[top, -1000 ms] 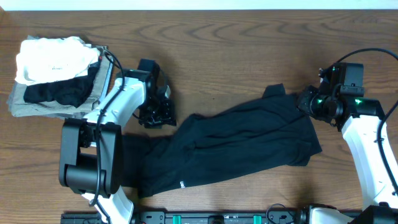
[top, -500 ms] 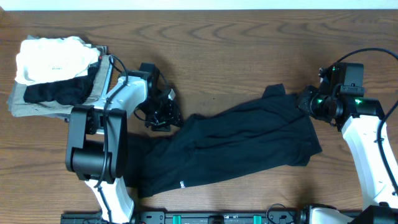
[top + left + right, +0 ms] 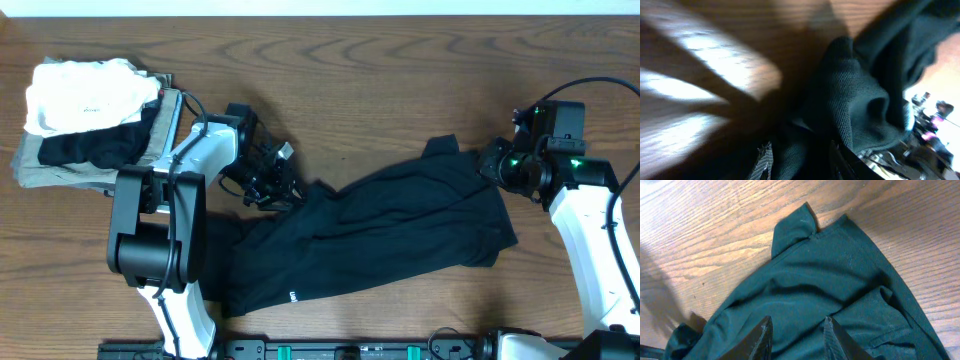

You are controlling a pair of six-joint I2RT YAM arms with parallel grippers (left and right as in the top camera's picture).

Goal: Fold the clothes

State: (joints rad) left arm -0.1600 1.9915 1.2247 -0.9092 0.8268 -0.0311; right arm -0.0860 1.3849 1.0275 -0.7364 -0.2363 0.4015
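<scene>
You have one black T-shirt (image 3: 400, 230) on the table (image 3: 400, 60). It lies unfolded and rumpled in a long band from about 7 o'clock near the front edge up to about 3 o'clock, with one small white mark near its hem at the 7 o'clock end. Two grippers are at it. Your left gripper (image 3: 272, 178) sits at the shirt's 10 o'clock edge. In the left wrist view its two fingers (image 3: 764, 162) stand apart with bunched dark cloth (image 3: 855, 100) between them, but you cannot tell whether they are pinching it. Your right gripper (image 3: 495, 163) is at the shirt's 2 o'clock corner. In the right wrist view its two fingers (image 3: 760, 337) show a gap over the smooth fabric (image 3: 810, 290), and their tips are above the cloth, so it is holding nothing. At 10 o'clock on the table, well apart from the shirt, is one stack of folded garments: one white garment (image 3: 85, 95) on top, one black garment (image 3: 90, 148) under it, and grey cloth (image 3: 50, 172) at the bottom.
</scene>
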